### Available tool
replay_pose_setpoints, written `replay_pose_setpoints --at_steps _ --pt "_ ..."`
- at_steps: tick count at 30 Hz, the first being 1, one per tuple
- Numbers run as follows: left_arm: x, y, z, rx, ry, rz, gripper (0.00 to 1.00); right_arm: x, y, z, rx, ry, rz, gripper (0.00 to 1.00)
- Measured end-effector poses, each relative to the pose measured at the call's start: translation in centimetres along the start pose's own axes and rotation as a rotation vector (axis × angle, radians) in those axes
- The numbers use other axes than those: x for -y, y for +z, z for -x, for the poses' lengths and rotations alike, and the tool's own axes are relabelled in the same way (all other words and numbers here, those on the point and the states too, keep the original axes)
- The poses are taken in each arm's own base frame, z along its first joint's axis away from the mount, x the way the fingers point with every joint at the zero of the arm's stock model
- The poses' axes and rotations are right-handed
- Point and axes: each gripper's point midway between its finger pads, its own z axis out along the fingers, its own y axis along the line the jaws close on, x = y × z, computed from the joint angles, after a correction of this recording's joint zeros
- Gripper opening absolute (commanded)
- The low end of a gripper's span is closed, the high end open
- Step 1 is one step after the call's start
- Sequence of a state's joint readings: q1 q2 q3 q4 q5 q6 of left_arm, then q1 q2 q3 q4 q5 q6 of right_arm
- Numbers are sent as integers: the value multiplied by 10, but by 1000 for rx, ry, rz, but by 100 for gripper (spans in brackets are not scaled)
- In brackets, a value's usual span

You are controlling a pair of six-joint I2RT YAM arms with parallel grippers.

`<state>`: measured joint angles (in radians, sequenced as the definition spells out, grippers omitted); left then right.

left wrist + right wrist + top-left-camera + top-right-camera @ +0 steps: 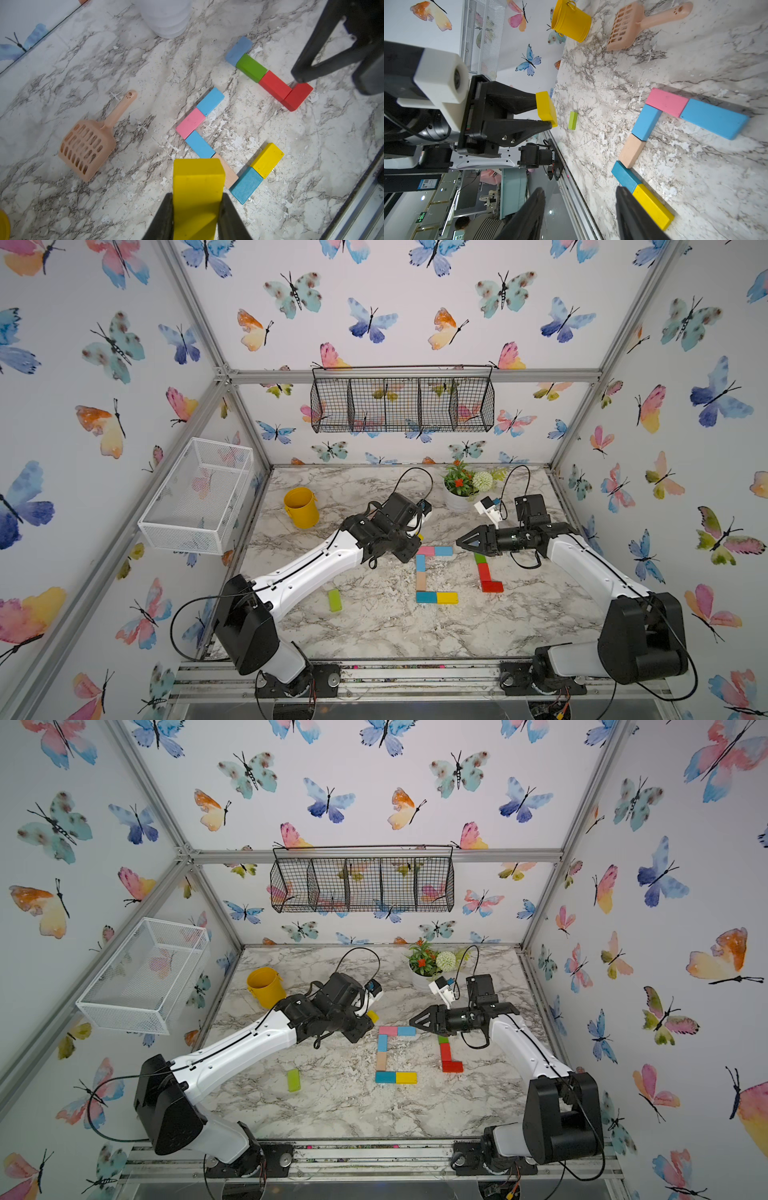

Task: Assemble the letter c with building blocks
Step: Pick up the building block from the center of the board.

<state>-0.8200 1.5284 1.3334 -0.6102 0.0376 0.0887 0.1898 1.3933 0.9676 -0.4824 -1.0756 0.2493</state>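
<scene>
**C-FIGURE LAID OUT; ONE YELLOW BLOCK IN GRIP**

Grips the held yellow block (198,187) in the left pincer (197,199), jaws closed on its sides, above the worktop (374,630). Shows the right pincer (460,542) with jaws parted, nothing between.

Finds six blocks touching, mid-worktop:
- Far side: pink block (425,550) and light blue block (443,551).
- Spine: blue block (420,563) and tan block (421,581).
- Near side: teal block (426,597) and second yellow block (447,598).

Finds green block (480,558) and red blocks (483,571) in an L beside these. Records lime block (334,600) alone near the left arm.
</scene>
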Motion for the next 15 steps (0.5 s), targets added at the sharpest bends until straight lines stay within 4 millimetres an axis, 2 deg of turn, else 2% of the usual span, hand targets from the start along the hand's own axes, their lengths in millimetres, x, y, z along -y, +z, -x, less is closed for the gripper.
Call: replay_pose_setpoints --at_steps 5,10,15 --pt "13 9 8 30 86 -78 26 -5 2 2 -4 15 9 56" --pt "25 17 17 59 144 -151 25 -11 6 2 -8 39 24 48" --pt "36 22 28 101 193 -213 24 -18 12 3 -12 46 54 48"
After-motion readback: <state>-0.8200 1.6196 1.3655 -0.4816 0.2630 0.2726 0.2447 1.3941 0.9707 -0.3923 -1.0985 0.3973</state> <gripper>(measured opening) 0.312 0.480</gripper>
